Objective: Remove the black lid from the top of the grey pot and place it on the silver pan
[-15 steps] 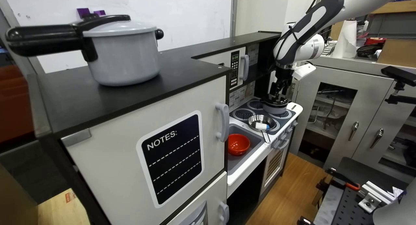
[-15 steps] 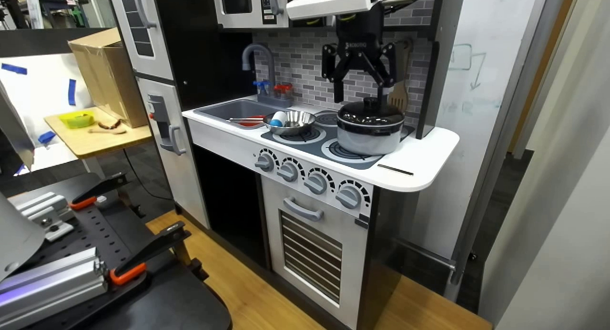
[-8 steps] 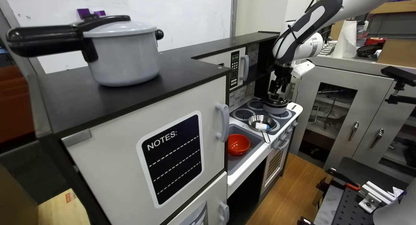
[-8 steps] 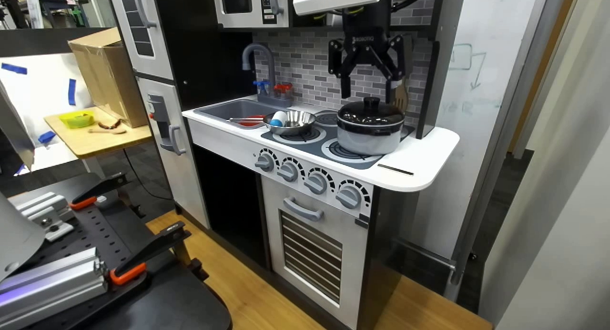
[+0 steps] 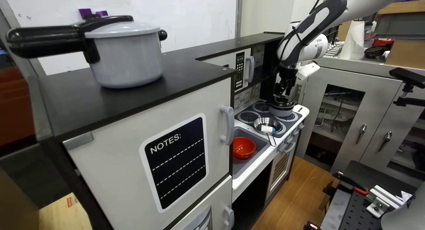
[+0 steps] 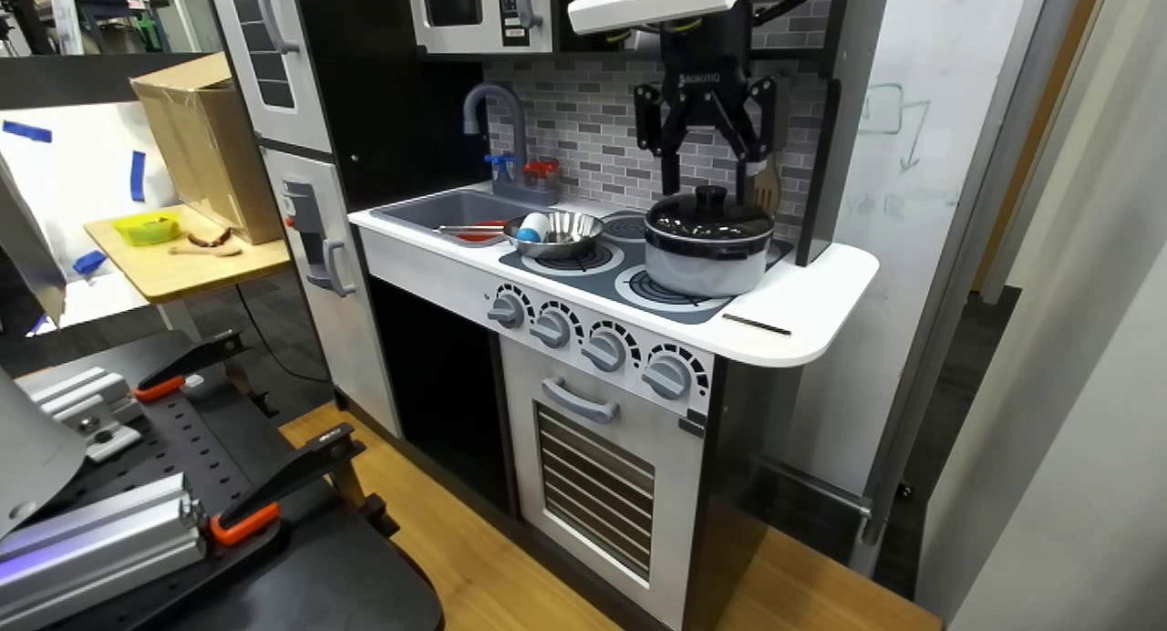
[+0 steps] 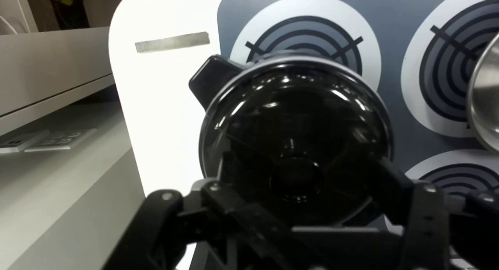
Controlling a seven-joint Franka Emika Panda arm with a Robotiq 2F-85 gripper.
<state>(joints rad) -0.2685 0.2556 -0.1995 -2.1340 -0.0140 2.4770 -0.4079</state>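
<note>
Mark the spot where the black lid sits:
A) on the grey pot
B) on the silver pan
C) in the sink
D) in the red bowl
A: in an exterior view the black lid covers the grey pot, with the silver pan standing apart from both.

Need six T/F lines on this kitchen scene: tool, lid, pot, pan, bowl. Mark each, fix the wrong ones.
1. The tool hangs over the lid. True.
2. The tool is shut on the lid. False: it is open.
3. A white-and-blue item lies at one edge of the pan. True.
4. The lid is on the pan. False: it is on the pot.
5. The red bowl is in the sink. True.
6. The pan and pot touch. False: they stand apart.
</note>
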